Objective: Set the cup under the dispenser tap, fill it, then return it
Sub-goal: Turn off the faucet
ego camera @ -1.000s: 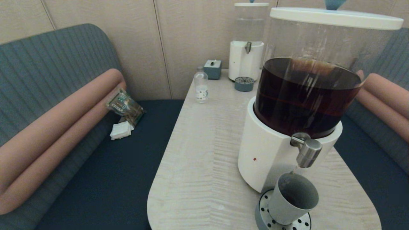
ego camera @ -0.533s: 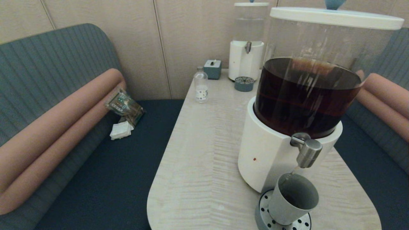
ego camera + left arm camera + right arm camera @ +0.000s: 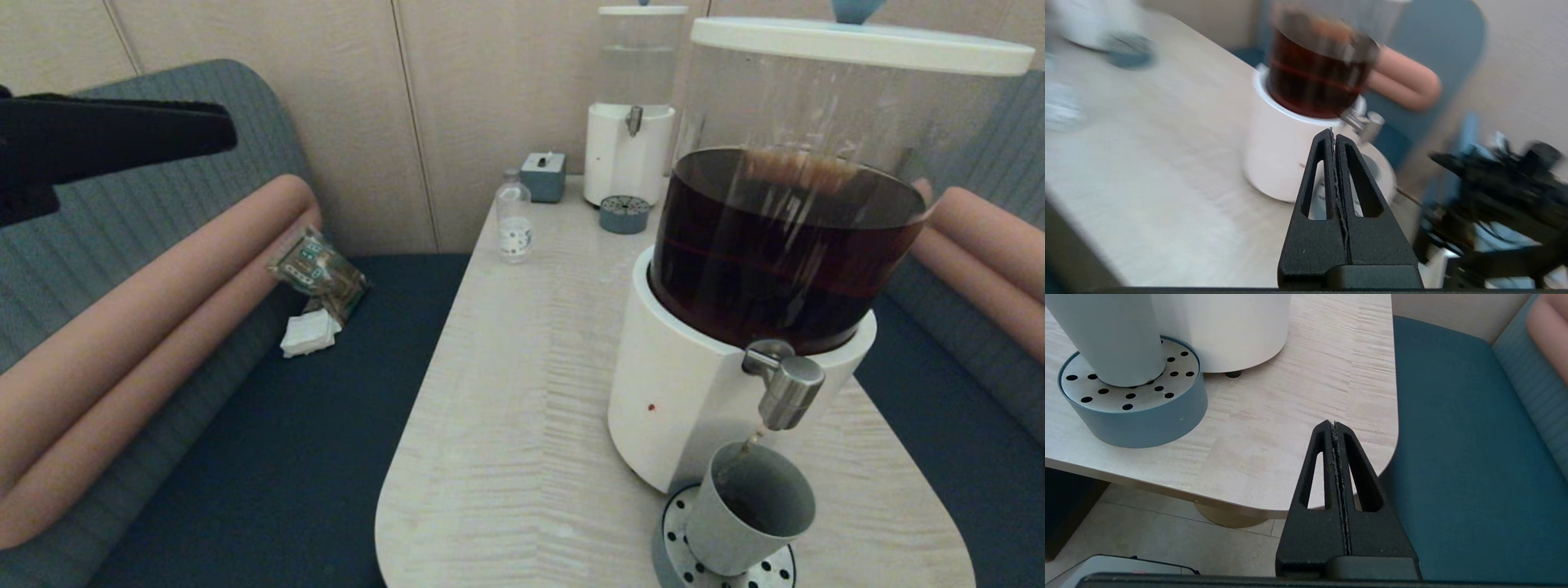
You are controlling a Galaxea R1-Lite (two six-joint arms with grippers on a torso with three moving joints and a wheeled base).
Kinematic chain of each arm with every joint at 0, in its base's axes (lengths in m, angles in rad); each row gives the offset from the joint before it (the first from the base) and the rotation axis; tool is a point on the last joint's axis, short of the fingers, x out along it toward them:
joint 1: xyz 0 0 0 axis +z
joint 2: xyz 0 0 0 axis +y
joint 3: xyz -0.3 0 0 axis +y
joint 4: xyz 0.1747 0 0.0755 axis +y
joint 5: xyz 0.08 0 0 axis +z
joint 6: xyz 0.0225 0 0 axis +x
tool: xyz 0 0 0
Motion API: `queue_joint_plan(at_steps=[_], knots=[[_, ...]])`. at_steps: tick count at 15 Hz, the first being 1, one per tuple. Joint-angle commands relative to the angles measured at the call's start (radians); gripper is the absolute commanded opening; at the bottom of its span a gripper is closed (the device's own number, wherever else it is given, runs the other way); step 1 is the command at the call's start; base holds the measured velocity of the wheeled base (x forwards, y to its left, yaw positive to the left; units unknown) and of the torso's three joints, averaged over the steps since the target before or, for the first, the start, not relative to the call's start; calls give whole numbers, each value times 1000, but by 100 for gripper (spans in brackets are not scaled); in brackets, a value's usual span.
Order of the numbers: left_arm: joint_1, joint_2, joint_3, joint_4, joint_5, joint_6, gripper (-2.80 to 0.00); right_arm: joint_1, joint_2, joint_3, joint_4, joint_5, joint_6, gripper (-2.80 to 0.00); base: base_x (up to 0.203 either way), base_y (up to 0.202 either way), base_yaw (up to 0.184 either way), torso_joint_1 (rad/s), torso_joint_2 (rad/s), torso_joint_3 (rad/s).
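Observation:
The grey cup (image 3: 747, 523) stands on the perforated drip tray (image 3: 673, 555) directly under the steel dispenser tap (image 3: 785, 392) of the big dispenser (image 3: 694, 392) of dark liquid. A thin brown stream runs from the tap into the cup. My left gripper (image 3: 220, 135) is shut and empty, high at the far left, well away from the cup. In the left wrist view the left gripper (image 3: 1334, 132) points toward the tap (image 3: 1367, 124). My right gripper (image 3: 1334, 425) is shut and empty, low by the table's near right corner, beside the cup (image 3: 1114, 339) and tray (image 3: 1147, 412).
At the back of the table stand a clear bottle (image 3: 514, 220), a small grey box (image 3: 543, 177), a smaller clear-liquid dispenser (image 3: 629, 122) and its drip tray (image 3: 624, 215). A packet (image 3: 318, 273) and a napkin (image 3: 310, 333) lie on the left bench.
My left gripper has come into the head view at the upper left. The cup stays under the tap with the stream still running.

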Motion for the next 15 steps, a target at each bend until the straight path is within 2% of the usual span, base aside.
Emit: queue_joint_plan(at_steps=[1, 4, 5, 7, 8, 9, 10, 11, 13, 14, 15], knots=[[-55, 94, -54, 72, -4, 22, -280, 1, -6, 0, 1, 1, -1, -280, 0, 0, 0, 0, 0, 0], [-170, 181, -144, 248, 4, 100, -280, 0, -5, 0, 1, 1, -1, -280, 0, 0, 0, 0, 0, 0], [-206, 213, -183, 314, 24, 176, -280, 1, -5, 0, 0, 1, -1, -280, 0, 0, 0, 0, 0, 0], [-252, 268, -232, 413, 117, 379, -280, 1, -5, 0, 0, 1, -1, -280, 0, 0, 0, 0, 0, 0], [-267, 292, -253, 465, 186, 525, -280, 1, -6, 0, 1, 1, -1, -280, 0, 0, 0, 0, 0, 0], [-282, 316, -280, 542, 275, 676, -280, 1, -5, 0, 0, 1, -1, -280, 0, 0, 0, 0, 0, 0], [-314, 332, -304, 616, 392, 763, -280, 1, -7, 0, 0, 1, -1, -280, 0, 0, 0, 0, 0, 0], [-375, 347, -322, 652, 466, 793, -280, 1, -5, 0, 1, 1, -1, -280, 0, 0, 0, 0, 0, 0], [-461, 402, -352, 665, 511, 852, -280, 1, -5, 0, 1, 1, -1, -280, 0, 0, 0, 0, 0, 0], [-487, 430, -356, 622, 516, 875, -280, 1, -6, 0, 0, 1, -1, -280, 0, 0, 0, 0, 0, 0], [-514, 456, -353, 533, 518, 882, -280, 1, -6, 0, 0, 1, -1, -280, 0, 0, 0, 0, 0, 0]])
